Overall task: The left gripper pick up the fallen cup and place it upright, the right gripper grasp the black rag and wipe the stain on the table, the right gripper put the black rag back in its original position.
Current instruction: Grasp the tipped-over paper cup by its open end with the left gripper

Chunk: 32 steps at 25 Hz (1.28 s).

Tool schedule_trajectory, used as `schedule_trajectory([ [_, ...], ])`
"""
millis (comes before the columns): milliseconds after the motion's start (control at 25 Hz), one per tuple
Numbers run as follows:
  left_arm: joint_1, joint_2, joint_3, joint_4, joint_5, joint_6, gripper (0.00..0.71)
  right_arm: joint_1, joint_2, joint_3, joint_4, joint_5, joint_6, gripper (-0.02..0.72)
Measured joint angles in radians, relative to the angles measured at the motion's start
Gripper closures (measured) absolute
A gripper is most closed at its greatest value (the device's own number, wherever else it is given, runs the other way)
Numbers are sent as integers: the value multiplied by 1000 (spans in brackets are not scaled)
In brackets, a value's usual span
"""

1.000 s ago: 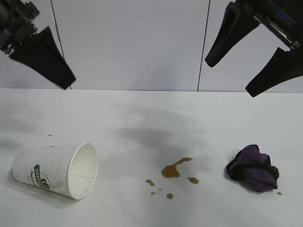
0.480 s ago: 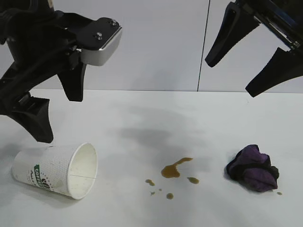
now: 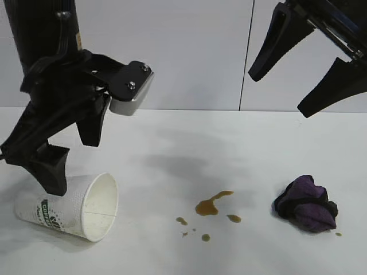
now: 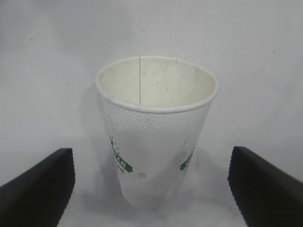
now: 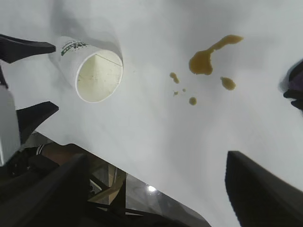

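The white cup [image 3: 69,207] with the green logo lies on its side on the table [image 3: 172,143] at the front left, its mouth facing right. My left gripper [image 3: 73,167] is open just above it, one finger on each side of the cup's closed end, not touching. In the left wrist view the cup [image 4: 156,127] lies between the two fingers [image 4: 40,187]. The brown stain [image 3: 209,207] with droplets is at the centre front. The black rag [image 3: 305,205] lies bunched at the front right. My right gripper [image 3: 280,96] hangs open and empty, high at the back right.
The right wrist view shows the cup [image 5: 94,73], the stain [image 5: 203,59], a corner of the rag [image 5: 296,85], the left gripper's fingers [image 5: 28,47] and the table's edge [image 5: 156,177] with a dark frame beyond it. A grey wall stands behind the table.
My left arm has come down from the upper left to just above the cup, its open fingers now astride the cup's closed end. The right arm, cup, stain and rag have not moved.
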Motion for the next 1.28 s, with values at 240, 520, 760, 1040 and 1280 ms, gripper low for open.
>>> schedule_trajectory([
  [240,0,67,0,0,-28,-2,77,0,0,0,-1,-2,0,156],
  [520,0,149,0,18,-51,-5,77,0,0,0,-17,-27,0,156],
  [760,0,178,0,18,-105,-21,28,0,0,0,-43,-32,0,156],
  [1040,0,178,0,18,-137,-27,17,0,0,0,-46,-47,0,156],
  [1280,0,178,0,15,-154,-28,22,0,0,0,-46,-47,0,156],
])
